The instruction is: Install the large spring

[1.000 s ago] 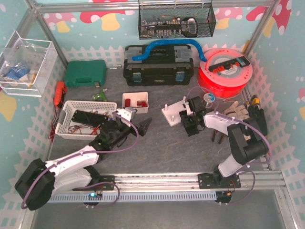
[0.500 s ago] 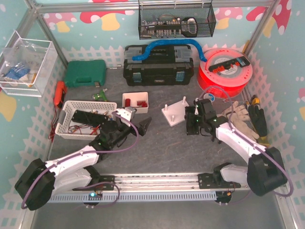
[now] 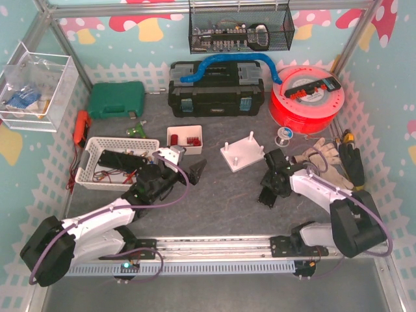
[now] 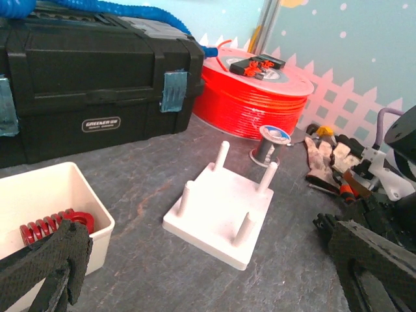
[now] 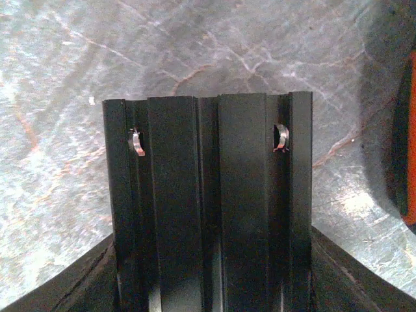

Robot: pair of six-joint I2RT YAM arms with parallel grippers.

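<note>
Top view: the peg plate is seen bare, and red springs are held in the white box.

Left wrist view: the large spring is seen unpicked in that box, with the left claw spread wide nearby.

Right wrist view: the right claw is holding a black part over the bench.

Installation is judged not begun.

Left arm and right arm — white shells, black joints — trail purple cables. The left fingers are black and rough-textured.
</note>
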